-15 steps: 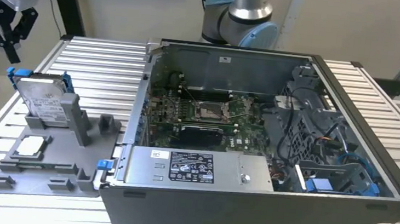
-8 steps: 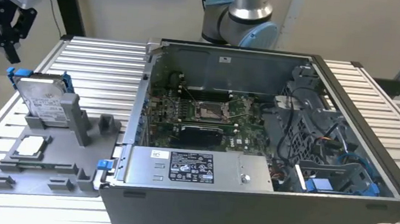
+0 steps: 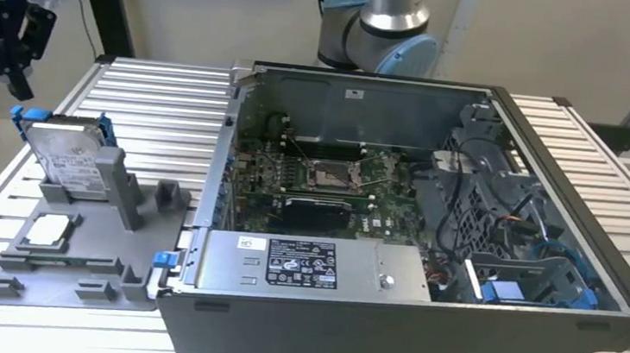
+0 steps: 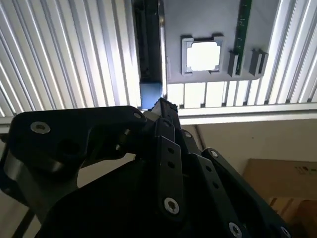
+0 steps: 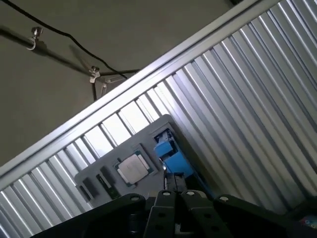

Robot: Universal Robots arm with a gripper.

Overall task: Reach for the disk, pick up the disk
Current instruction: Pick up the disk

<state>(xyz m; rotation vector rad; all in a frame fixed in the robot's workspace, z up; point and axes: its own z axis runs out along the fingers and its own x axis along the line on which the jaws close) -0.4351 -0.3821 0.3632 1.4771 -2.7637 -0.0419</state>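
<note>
**End effector above the disk, no contact**

1. End effector. In the exterior view the end effector [image 3: 11,69] hangs over the worktop [image 3: 149,100] at the exterior view's left edge. It is above the disk [image 3: 68,157] and apart from it. It holds nothing. It is closed.

2. Disk. The disk stands on edge in a slot of the grey holder [image 3: 115,209], which lies on the worktop just beside the case [image 3: 392,340], on the exterior view's left. The labelled face of the disk is turned towards the exterior camera. A blue frame [image 3: 22,118] runs around its edges. In both wrist views the black tip of the end effector lines up with 1 blue end of the frame, with slatted worktop behind.

3. Chip. A square chip [image 3: 50,229] with a pale top lies flat in a recess of the same holder, near the disk and nearer the exterior camera. It also shows in both wrist views, beside the disk.

4. Case. The case lies open on the worktop. Inside it are the board [image 3: 327,178] and a grey labelled box [image 3: 306,267] against the near wall, with blue parts at the exterior view's right end.

5. Arm. The arm base [image 3: 381,27] stands behind the case.
</note>
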